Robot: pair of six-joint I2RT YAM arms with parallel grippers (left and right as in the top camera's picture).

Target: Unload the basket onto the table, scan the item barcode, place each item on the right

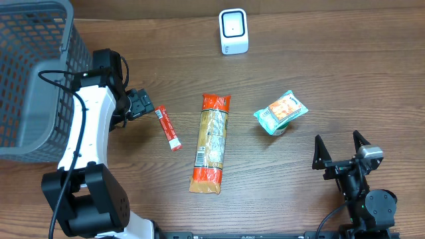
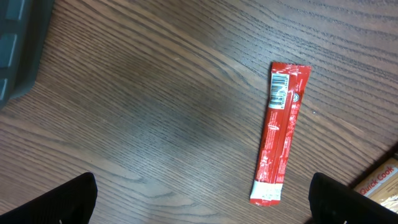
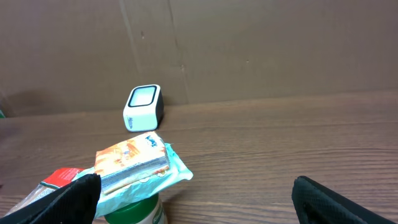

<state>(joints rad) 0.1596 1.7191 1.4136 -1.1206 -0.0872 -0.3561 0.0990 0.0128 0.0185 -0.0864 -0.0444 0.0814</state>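
bench (image 1: 319, 79): brown, fine dark wood-grain streaks
basket (image 1: 26, 73): grey, open grid mesh
scanner (image 1: 234, 31): white body, black window with a pale centre
stick sachet (image 2: 280, 134): red, white end, white barcode patch with black bars
long packet (image 1: 212, 143): orange-red ends, pale tan middle
pouch (image 1: 281, 112): teal-green and white, orange picture
left arm (image 1: 86, 126): white shell, black joints

The left arm (image 1: 86, 126) wears a long white shell between rounded black joints, with a thin black cable (image 1: 74, 109) looping along it to a bulky black base; its left gripper (image 1: 147, 106) is matte black. The right arm (image 1: 372, 202) is black throughout, its right gripper (image 1: 337, 138) showing two pointed black fingers (image 1: 321, 151) beside a small silver-grey block (image 1: 369, 153)
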